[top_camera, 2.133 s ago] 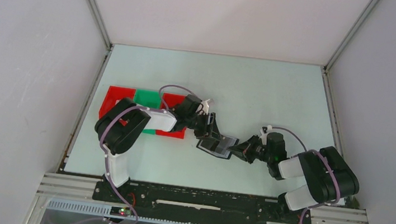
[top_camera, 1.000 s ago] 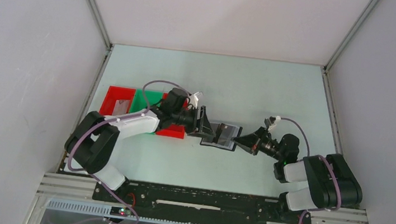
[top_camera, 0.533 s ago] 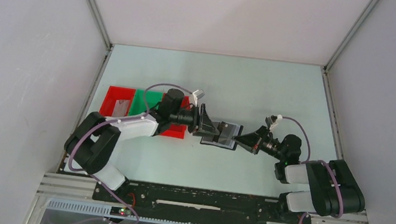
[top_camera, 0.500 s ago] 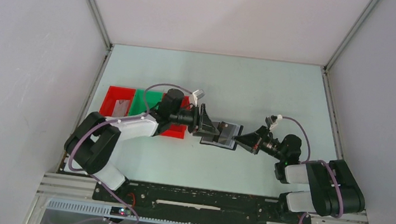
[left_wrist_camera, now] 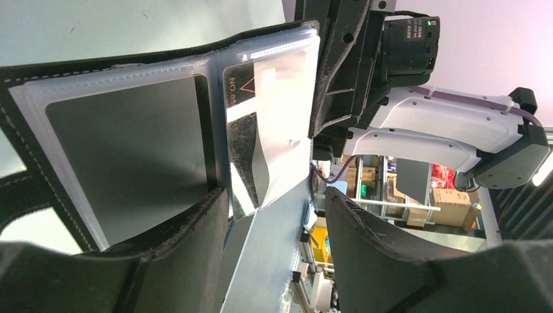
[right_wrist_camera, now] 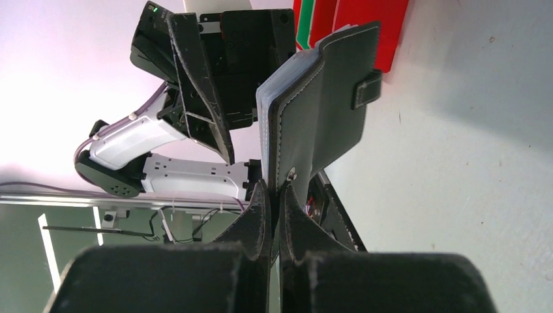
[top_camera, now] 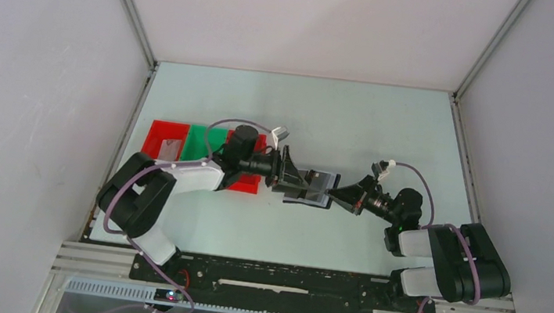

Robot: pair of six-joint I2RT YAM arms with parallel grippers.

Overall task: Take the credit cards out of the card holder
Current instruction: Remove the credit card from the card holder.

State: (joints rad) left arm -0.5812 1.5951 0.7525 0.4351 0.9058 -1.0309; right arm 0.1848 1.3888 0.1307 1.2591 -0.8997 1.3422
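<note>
The right tool (right_wrist_camera: 276, 193) is pinched tight on the holder (right_wrist_camera: 319, 111) at its lower edge by the stud, keeping it off the bench (top_camera: 357, 118) with the tab side up. In the top view the holder sits just at 3 o'clock of the trays (top_camera: 151, 142), with the left tool (left_wrist_camera: 274, 202) at its 9 o'clock and the right tool at its 3 o'clock. The left tool's jaws stand apart and grip nothing. The near end of a card (left_wrist_camera: 261, 137), in the inner sleeve, lies in the gap between them.

To do the pull well, I would close the left tool on that card end alone, clear of the clear sleeve and the black cover. Then draw along the sleeve's length, away from the right tool, which should keep its pinch firm. A slanted pull would likely buckle the card or drag the whole holder.

Hard to tell:
- whether the left finger touches the left panel or only hides it
- how many cards remain, since the dark left pocket may hold one
- how far the card is out of its sleeve, because of glare
- what the pale item in the far red tray is
</note>
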